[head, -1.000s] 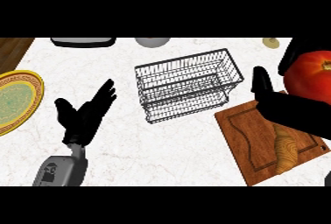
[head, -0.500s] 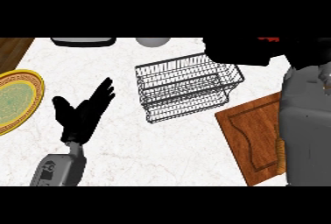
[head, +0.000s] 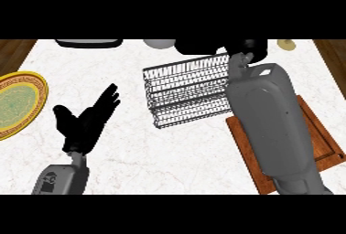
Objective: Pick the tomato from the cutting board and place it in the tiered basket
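Right hand (head: 233,45) sits above the basket's (head: 182,89) upper right rim, fingers hidden, so grip unclear; tomato out of sight. Left hand (head: 84,123) rests open, lower left.

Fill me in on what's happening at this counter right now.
The robot's right forearm stretches across the wooden cutting board toward the far edge of the wire tiered basket. Its right hand is a dark shape past the basket's top right corner; whether it holds the tomato cannot be seen, and no tomato shows on the board or in the basket. The left hand rests open over the white counter, left of the basket. A yellow-rimmed plate sits at the left edge.
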